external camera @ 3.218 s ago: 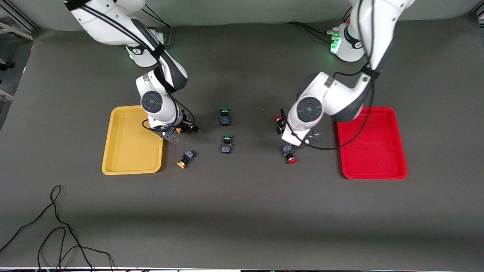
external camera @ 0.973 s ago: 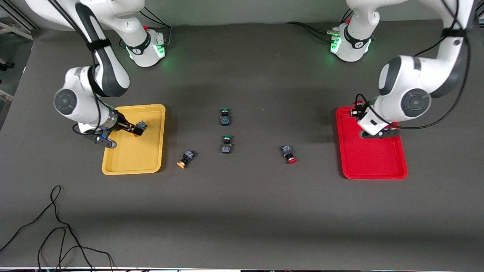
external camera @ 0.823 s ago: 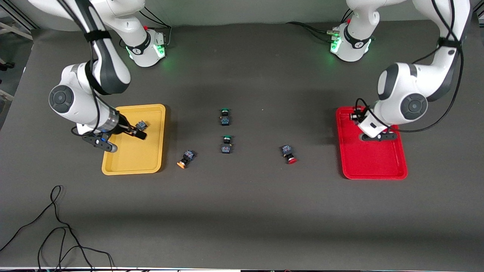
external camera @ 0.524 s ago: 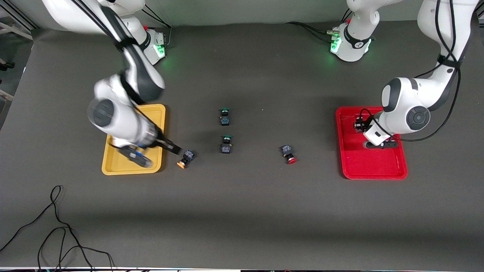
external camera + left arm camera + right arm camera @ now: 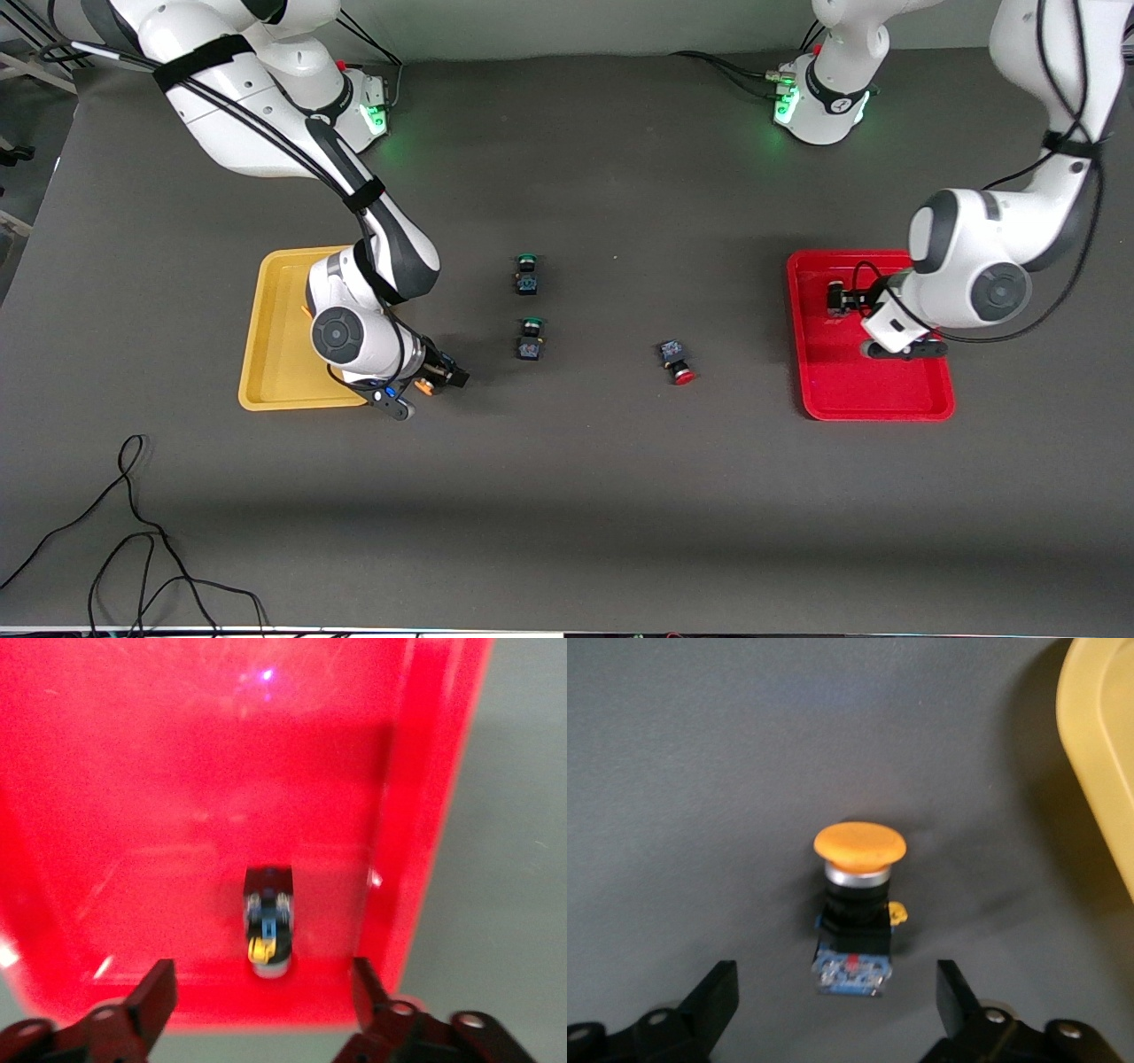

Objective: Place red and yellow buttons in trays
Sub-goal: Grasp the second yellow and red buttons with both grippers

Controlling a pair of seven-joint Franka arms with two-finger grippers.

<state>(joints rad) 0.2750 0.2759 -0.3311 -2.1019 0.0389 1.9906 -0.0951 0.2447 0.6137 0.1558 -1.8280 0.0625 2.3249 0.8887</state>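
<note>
Low over the worktop, just beside the near corner of the yellow tray, my right hand hangs with its fingers spread wide. An orange-capped button lies on its side on the bare worktop between the two fingertips, touching neither. Its cap points away from my wrist, and its dark body ends in a blue base plate with a red spot. Any print on that plate is too blurred to read. In the front view this sits left of centre, just below the middle of the frame, toward the right arm's end. My right arm crosses the yellow tray and hides much of it.

My left hand is over the red tray, fingers also spread and holding nothing. A dark-bodied button lies on the tray floor just ahead of the fingertips, close to the tray's rim; I cannot tell its cap colour.

Out on the open worktop, a red-capped button lies on its side between the trays. Two green-capped buttons sit mid-frame, one nearer the front camera than the other. A black cable loops in the frame's lower corner.
</note>
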